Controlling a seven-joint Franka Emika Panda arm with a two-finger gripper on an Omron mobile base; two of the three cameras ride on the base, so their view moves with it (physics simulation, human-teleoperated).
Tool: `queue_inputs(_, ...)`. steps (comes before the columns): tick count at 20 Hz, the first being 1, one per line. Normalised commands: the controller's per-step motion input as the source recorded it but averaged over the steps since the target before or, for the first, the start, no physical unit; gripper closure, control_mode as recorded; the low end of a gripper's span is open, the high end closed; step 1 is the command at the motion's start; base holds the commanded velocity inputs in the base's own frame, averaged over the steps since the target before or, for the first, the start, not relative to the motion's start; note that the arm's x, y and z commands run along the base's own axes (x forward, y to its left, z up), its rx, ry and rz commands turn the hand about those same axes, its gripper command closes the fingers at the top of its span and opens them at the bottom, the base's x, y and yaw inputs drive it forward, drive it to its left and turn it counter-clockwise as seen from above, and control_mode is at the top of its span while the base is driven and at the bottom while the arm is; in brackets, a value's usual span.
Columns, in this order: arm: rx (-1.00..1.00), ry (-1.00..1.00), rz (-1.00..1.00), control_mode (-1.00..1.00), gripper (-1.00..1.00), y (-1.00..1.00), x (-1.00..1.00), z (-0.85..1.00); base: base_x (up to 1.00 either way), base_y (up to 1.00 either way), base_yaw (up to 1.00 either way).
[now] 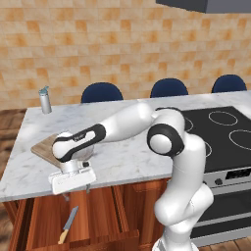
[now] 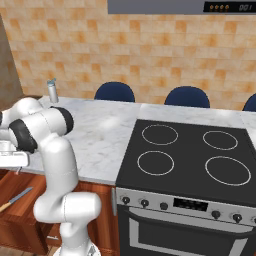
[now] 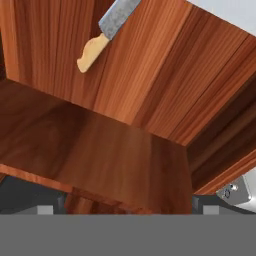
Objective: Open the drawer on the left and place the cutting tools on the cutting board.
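White-armed gripper (image 1: pixel 76 189) hangs with jaws spread wide and empty above the pulled-out drawer (image 1: pixel 44 220), clear of the knife (image 1: pixel 68 224).

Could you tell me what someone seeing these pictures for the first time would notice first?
The white robot arm bends down over the front edge of the marble counter, its open gripper hanging above the pulled-out reddish-brown wooden drawer. A small knife with a grey blade and tan handle lies on the drawer's floor. To the right stands a black four-ring stove, and a light-brown wooden cutting board sits behind the arm's wrist.
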Motion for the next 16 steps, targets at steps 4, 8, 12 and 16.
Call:
queue_inputs(4,0.00,-0.10,-0.06,-1.00,-1.00,0.24,0.08,-0.13,0.00,0.00,0.00)
queue_inputs(8,0.00,-0.12,-0.03,-1.00,-1.00,0.20,0.06,-0.28,0.00,0.00,0.00)
queue_inputs(12,0.00,-0.12,-0.01,-1.00,-1.00,0.14,0.03,-0.40,0.00,0.00,0.00)
queue_inputs(16,0.00,-0.09,-0.01,-1.00,-1.00,0.13,0.00,-0.40,0.00,0.00,0.00)
